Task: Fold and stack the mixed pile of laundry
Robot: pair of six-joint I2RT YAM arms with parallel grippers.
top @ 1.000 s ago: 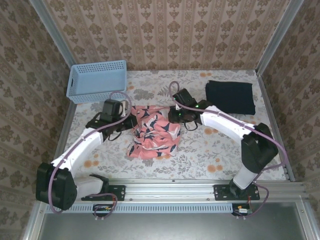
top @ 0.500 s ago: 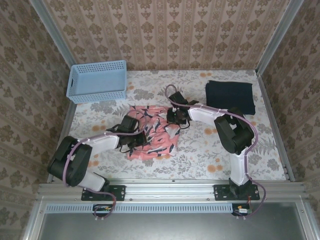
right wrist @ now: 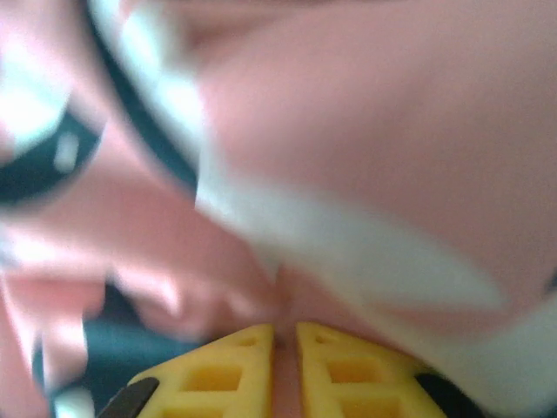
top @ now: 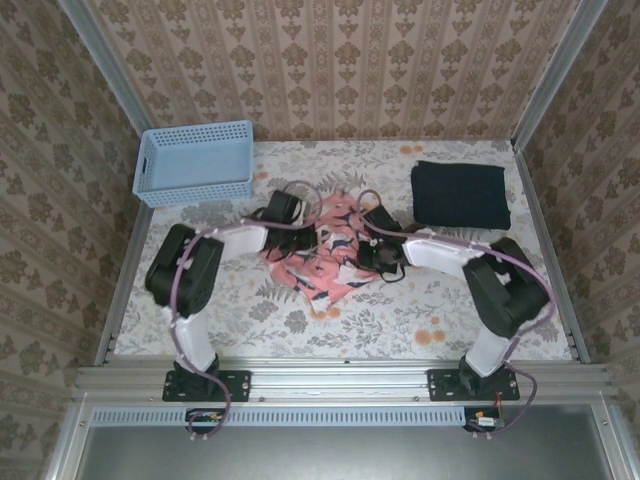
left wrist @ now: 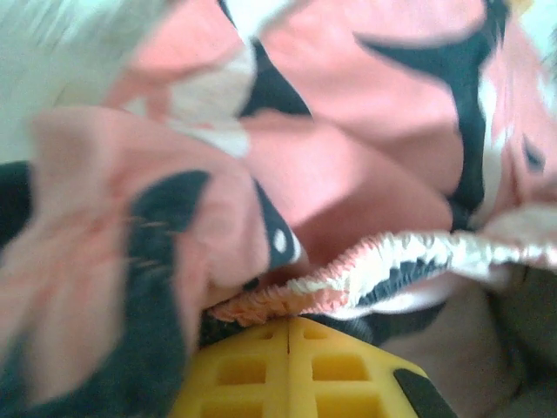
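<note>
The coral-pink garment [top: 325, 250] with navy and white leaf print lies crumpled mid-table between the two arms. My left gripper [top: 292, 213] is shut on the garment's elastic hem [left wrist: 348, 283] at its upper left edge. My right gripper [top: 366, 250] is slightly open on the pink cloth [right wrist: 287, 305] at the garment's right side; a strip of fabric shows between its yellow fingers [right wrist: 235, 366]. The plain dark navy garment [top: 460, 193] lies folded flat at the back right, apart from both grippers.
A light blue perforated basket [top: 194, 161] stands at the back left corner. The floral tablecloth [top: 420, 310] is bare in front of the garment. Patterned walls close in the table on three sides.
The left gripper moved to the right. The right gripper shifted slightly down and right. The pink garment has been pulled wider and further back.
</note>
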